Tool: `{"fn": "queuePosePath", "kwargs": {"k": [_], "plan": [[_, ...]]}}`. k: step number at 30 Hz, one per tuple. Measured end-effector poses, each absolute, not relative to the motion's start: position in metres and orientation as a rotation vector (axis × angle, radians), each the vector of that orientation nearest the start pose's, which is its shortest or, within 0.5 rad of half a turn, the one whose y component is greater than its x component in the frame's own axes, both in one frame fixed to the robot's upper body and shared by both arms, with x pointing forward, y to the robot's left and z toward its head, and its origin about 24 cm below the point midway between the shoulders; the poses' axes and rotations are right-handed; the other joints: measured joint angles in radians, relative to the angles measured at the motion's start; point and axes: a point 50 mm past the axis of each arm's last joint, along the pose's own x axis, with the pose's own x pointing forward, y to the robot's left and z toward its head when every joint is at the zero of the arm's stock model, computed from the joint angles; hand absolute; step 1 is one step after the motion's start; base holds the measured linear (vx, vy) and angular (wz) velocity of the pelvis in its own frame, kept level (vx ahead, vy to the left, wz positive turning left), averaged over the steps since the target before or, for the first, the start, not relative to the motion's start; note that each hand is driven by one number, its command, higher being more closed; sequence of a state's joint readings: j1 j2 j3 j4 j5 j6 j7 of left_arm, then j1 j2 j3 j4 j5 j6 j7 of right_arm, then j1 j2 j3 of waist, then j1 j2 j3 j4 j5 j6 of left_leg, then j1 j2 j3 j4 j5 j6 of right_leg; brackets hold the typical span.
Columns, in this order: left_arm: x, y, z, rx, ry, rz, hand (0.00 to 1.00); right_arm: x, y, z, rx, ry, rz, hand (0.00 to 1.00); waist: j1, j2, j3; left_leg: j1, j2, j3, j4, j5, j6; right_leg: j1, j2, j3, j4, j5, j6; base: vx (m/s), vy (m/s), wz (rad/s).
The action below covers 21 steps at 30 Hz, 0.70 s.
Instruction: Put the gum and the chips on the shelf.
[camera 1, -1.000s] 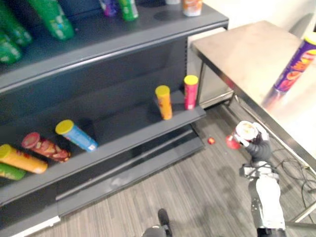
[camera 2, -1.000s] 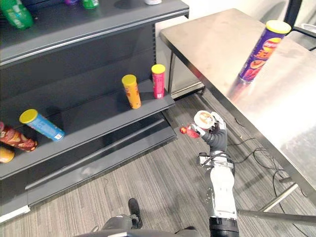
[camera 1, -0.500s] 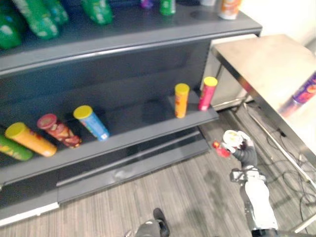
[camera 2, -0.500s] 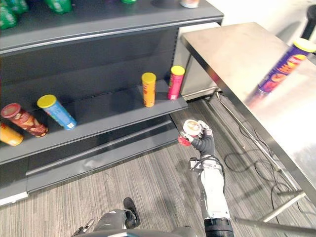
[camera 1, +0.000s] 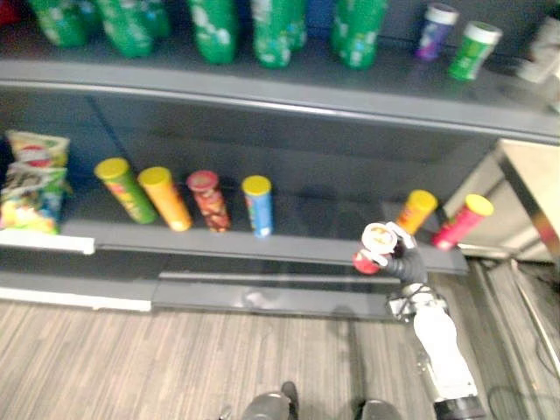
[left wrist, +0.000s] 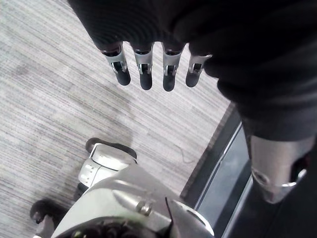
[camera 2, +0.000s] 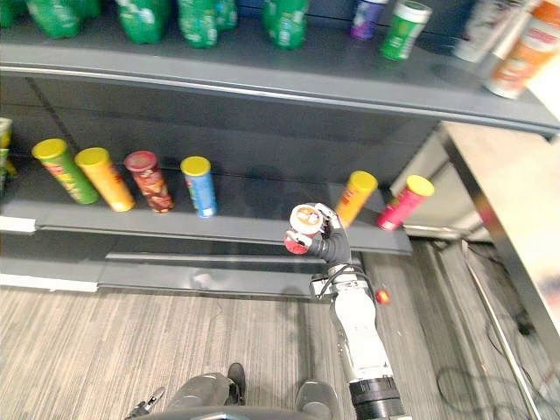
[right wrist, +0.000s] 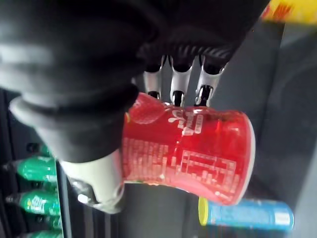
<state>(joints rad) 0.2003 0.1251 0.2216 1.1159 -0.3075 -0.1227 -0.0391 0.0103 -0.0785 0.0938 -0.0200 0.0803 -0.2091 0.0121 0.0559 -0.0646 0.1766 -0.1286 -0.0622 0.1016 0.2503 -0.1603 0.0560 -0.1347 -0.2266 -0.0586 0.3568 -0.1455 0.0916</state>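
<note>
My right hand [camera 2: 329,247] is shut on a red gum tub [right wrist: 193,153] with a white lid [camera 2: 305,219], held tilted just in front of the middle shelf board [camera 2: 131,223]. The tub [camera 1: 367,258] hangs left of an orange chips tube [camera 1: 414,210] and a pink one [camera 1: 459,221]. In the right wrist view the fingers [right wrist: 181,84] curl behind the tub and the thumb wraps its lid end. My left hand [left wrist: 143,69] hangs over the floor with straight fingers and holds nothing.
Green, orange, red and blue chips tubes [camera 1: 208,199] lean on the middle shelf, with snack bags [camera 1: 31,179] at its left end. Green bottles [camera 1: 214,26] and small tubs [camera 1: 472,48] stand on the top shelf. A small red thing [camera 2: 381,297] lies on the floor. A table edge [camera 1: 534,197] is at right.
The camera has swung left to face the shelf, so the table's purple tube left the picture. My right hand, still holding the gum tub, is now close to the middle shelf's edge.
</note>
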Motion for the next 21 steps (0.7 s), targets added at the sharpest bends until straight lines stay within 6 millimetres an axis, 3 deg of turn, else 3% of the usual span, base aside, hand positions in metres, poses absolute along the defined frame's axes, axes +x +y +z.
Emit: {"fn": "queuePosePath", "kwargs": {"k": [3, 6, 8, 10, 21], "plan": [[0.039, 0.231, -0.164, -0.262, 1.096, 0.493, 0.0, 0.248, -0.137, 0.064, 0.034, -0.216, 0.13, 1.0, 0.002, -0.01, -0.009, 0.006, -0.013, -0.096, 0.016, -0.002, -0.007, 0.052, 0.01, -0.08, -0.107, 0.022, 0.026, 0.21, -0.184, 1.01], [0.039, 0.23, -0.164, -0.279, 1.093, 0.505, 0.0, 0.249, -0.136, 0.065, 0.08, -0.221, 0.136, 1.0, 0.002, -0.003, -0.018, -0.009, 0.02, -0.148, -0.011, 0.015, -0.046, 0.088, 0.053, -0.152, -0.183, 0.03, 0.025, 0.15, -0.21, 0.46], [0.039, 0.229, -0.164, -0.29, 1.09, 0.513, 0.0, 0.248, -0.138, 0.064, 0.084, -0.218, 0.128, 1.0, -0.006, 0.0, -0.019, 0.006, 0.047, -0.137, -0.089, 0.056, -0.09, 0.099, 0.067, -0.195, -0.212, 0.038, 0.016, 0.14, -0.263, 0.42], [0.037, 0.229, -0.165, -0.3, 1.092, 0.525, 0.0, 0.246, -0.141, 0.061, 0.107, -0.205, 0.114, 1.0, -0.02, 0.003, -0.019, 0.044, 0.067, -0.106, -0.148, 0.079, -0.105, 0.122, 0.077, -0.218, -0.222, 0.04, 0.013, 0.09, -0.149, 0.26], [0.038, 0.226, -0.165, -0.249, 1.105, 0.509, 0.0, 0.234, -0.146, 0.047, 0.104, -0.152, 0.075, 1.0, -0.033, 0.023, -0.06, 0.163, 0.07, 0.005, -0.343, 0.16, -0.101, 0.142, 0.09, -0.159, -0.29, 0.071, 0.019, 0.02, 0.002, -0.21]]}}
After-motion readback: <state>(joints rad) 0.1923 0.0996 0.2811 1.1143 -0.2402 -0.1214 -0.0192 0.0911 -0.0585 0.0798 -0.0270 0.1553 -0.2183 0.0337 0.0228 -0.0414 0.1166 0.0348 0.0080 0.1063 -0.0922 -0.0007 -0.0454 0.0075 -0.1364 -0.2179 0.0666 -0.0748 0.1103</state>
